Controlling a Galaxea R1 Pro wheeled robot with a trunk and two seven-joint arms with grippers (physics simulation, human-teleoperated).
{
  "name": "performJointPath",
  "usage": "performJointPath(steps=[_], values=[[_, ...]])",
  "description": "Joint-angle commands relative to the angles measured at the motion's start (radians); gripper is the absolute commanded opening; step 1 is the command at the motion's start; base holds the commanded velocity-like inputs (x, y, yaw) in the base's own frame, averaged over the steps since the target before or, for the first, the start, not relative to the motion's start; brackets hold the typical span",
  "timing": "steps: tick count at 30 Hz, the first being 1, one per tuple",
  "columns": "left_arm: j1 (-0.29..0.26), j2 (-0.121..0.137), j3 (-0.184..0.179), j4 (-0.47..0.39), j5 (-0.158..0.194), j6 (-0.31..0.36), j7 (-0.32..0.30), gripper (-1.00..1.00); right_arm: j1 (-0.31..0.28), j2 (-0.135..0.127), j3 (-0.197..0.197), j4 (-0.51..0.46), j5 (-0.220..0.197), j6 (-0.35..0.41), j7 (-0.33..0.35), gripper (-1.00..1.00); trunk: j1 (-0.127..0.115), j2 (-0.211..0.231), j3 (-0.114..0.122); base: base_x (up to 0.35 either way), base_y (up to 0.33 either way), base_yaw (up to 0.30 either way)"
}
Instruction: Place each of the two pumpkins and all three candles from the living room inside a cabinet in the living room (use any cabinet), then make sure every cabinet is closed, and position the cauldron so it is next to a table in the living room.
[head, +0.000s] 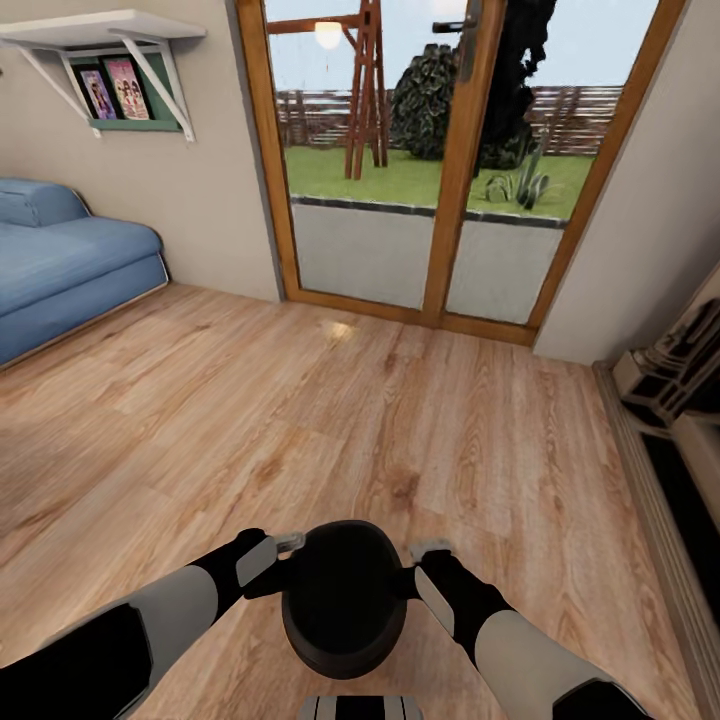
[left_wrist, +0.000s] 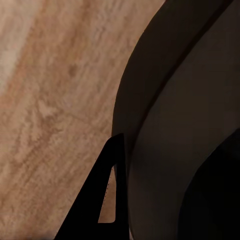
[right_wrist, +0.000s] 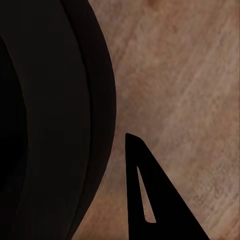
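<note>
The black cauldron (head: 345, 600) hangs low in front of my trunk, above the wood floor, its wide mouth facing up. My left gripper (head: 285, 562) grips its left rim and my right gripper (head: 418, 568) grips its right rim, each shut on it. The left wrist view shows the cauldron's dark wall (left_wrist: 190, 125) with one black finger (left_wrist: 100, 200) outside it. One finger (right_wrist: 160, 200) likewise lies outside the pot (right_wrist: 45, 115) in the right wrist view. The inner fingers are hidden. No pumpkins, candles, cabinet or coffee table are in view.
Glass patio doors (head: 440, 150) with a wooden frame stand straight ahead. A blue sofa (head: 60, 270) sits at the left under a wall shelf (head: 100, 40). A pale stepped unit (head: 670, 380) lines the right wall. Wood floor (head: 350, 400) stretches between them.
</note>
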Motion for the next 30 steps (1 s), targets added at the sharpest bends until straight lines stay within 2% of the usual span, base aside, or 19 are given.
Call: performJointPath(steps=[1,2,3,7,10,11,13,20,27,28,30], values=[[-0.001,0.001,0.007,0.001,-0.03,0.003,0.002,-1.0,0.0,-0.004,0.003,0.002,0.025,0.004,-0.009,-1.0,0.0,0.0,0.0,0.0,0.0,0.03],[-0.001,0.001,0.007,0.001,-0.03,0.003,0.002,-1.0,0.0,-0.004,0.003,0.002,0.025,0.004,-0.009,-1.0,0.0,0.0,0.0,0.0,0.0,0.019],[0.001,-0.006,0.005,0.006,-0.004,0.005,0.001,-1.0,0.006,-0.001,-0.006,0.006,0.005,-0.006,0.003,-1.0,0.0,0.0,0.0,0.0,0.0,0.0],[0.005,-0.004,0.018,-0.001,-0.041,-0.001,-0.004,-1.0,0.001,0.001,-0.006,0.005,-0.002,-0.02,0.028,-1.0,0.0,0.0,0.0,0.0,0.0,0.0],[0.005,-0.003,-0.002,-0.002,0.003,-0.01,-0.004,-1.0,0.0,0.0,-0.005,0.005,-0.006,-0.034,0.049,-1.0,0.0,0.0,0.0,0.0,0.0,0.0],[0.005,-0.003,-0.007,-0.002,0.007,-0.011,-0.005,-1.0,0.0,0.0,-0.005,0.005,-0.007,-0.037,0.056,-1.0,0.0,0.0,0.0,0.0,0.0,0.0],[0.005,-0.003,-0.015,-0.002,0.007,-0.012,-0.004,-1.0,0.0,0.0,-0.004,0.005,-0.004,-0.038,0.067,-1.0,0.0,0.0,0.0,0.0,0.0,0.0],[0.005,-0.003,-0.02,-0.002,0.014,-0.013,-0.001,-1.0,0.0,-0.001,-0.004,0.005,0.046,-0.039,0.087,-1.0,0.0,0.0,0.0,0.0,0.0,0.0],[0.005,-0.003,-0.016,-0.002,0.011,-0.013,-0.001,-1.0,0.0,-0.001,-0.004,0.006,0.044,-0.042,0.087,-1.0,0.0,0.0,0.0,0.0,0.0,0.0],[0.005,-0.003,-0.002,-0.002,0.007,-0.013,-0.005,-1.0,0.0,-0.001,-0.004,0.006,-0.006,-0.042,0.087,-1.0,0.0,0.0,0.0,0.0,0.0,0.0],[0.005,-0.003,-0.002,-0.002,0.008,-0.013,-0.005,-1.0,0.0,-0.001,-0.004,0.007,-0.006,-0.042,0.087,-1.0,0.0,0.0,0.0,0.0,0.0,0.0]])
